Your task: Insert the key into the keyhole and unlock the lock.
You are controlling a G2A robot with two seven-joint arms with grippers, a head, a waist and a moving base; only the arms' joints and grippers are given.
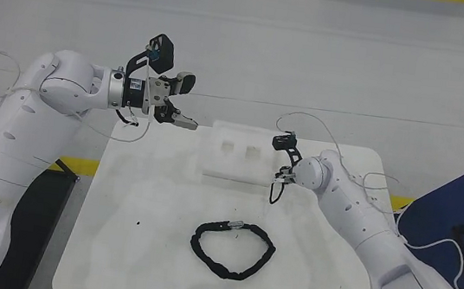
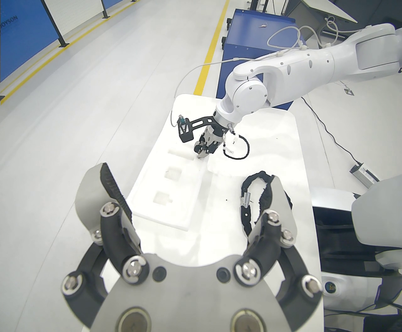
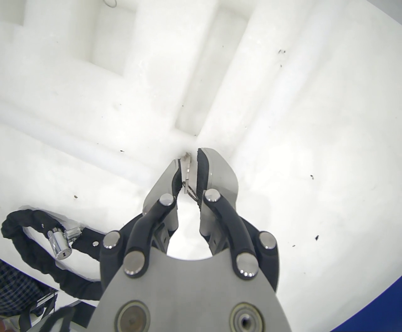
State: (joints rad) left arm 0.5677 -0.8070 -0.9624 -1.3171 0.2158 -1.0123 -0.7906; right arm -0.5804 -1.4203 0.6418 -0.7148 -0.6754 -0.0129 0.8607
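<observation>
My right gripper (image 3: 190, 158) is still closing on the key (image 3: 187, 177), a thin metal blade edge-on between the ribbed pads (image 3: 201, 169). Its tip pokes just past them, at or just above the near edge of the white foam tray (image 3: 47, 78); I cannot tell whether it touches. The hold looks set to be shallow and slightly skewed to me, so my worry is that the key twists or slips in the pads on the way over, then meets the keyhole off-axis and jams or drops. The lock (image 1: 232, 247), a chain loop in a black sleeve, lies flat on the table (image 1: 115, 243) nearer the robot, well apart from the tray. Its chrome cylinder (image 3: 59, 245) lies on its side and nothing pins it, so a push from the key could simply shove it along. The right arm comes in from the table's right side, wrist bent steeply down so the fingers point at the tray edge. My left gripper (image 2: 190, 175) has its fingers spread wide with nothing between them, held in the air off the table's far left corner, forearm roughly level.
</observation>
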